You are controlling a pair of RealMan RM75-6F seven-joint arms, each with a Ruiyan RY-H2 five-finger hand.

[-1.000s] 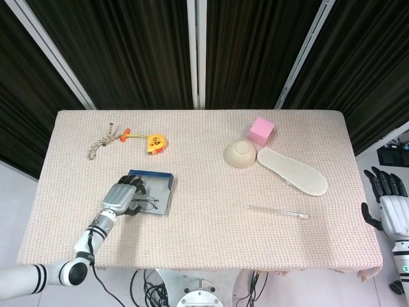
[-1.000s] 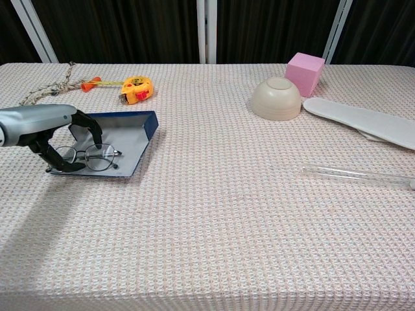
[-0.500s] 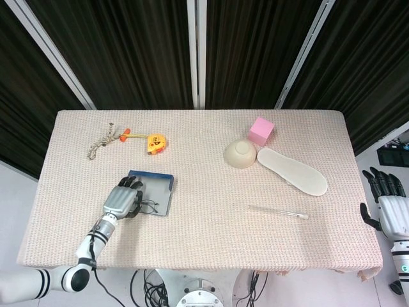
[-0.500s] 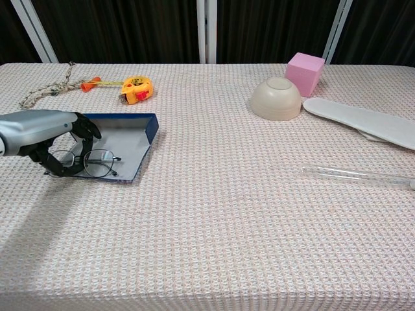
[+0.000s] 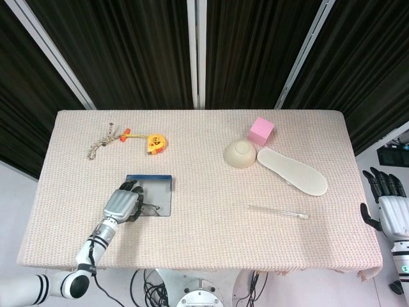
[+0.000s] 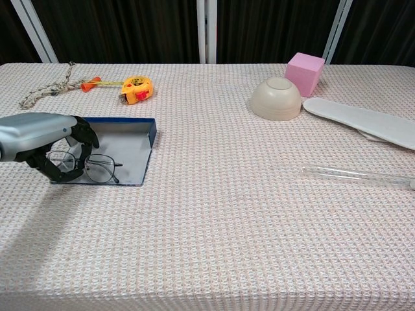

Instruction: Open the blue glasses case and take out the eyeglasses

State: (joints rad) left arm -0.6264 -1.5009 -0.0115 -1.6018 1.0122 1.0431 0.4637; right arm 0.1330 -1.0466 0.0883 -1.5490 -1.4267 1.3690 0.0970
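Note:
The blue glasses case [image 5: 156, 193] [image 6: 126, 146] lies open on the left of the table, its grey inside up and its blue rim at the far side. The wire-framed eyeglasses [image 6: 97, 168] [image 5: 149, 207] rest at the case's near edge, with the right lens and temple showing. My left hand [image 5: 121, 204] [image 6: 42, 136] lies over the case's left side. Its dark fingers [image 6: 65, 170] curl around the left lens and grip the frame. My right hand [image 5: 386, 203] hangs off the table's right edge with fingers apart and nothing in it.
A yellow tape measure [image 5: 154, 142] and a rope with orange ends [image 5: 105, 142] lie behind the case. To the right are an upturned beige bowl [image 5: 239, 154], a pink cube [image 5: 261, 130], a white insole [image 5: 292, 171] and a glass tube [image 5: 278, 211].
My left hand has drawn back toward the table's front edge with the eyeglasses. The case slid with it and turned square to the table. The right hand stayed put.

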